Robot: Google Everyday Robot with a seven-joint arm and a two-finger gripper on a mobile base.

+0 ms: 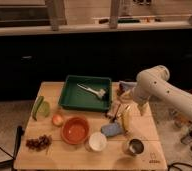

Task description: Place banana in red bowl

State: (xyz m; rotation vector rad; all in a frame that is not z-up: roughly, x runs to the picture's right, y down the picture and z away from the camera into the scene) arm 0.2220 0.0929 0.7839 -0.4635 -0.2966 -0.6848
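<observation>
Matt pale wood table; smooth green plastic tray; glossy red bowl; shiny metal cup; matt blue sponge; matt-skinned banana. White gripper, centre-right of frame, on smooth white plastic arm.

White arm (reaching in from the right) holds its claw low.
</observation>
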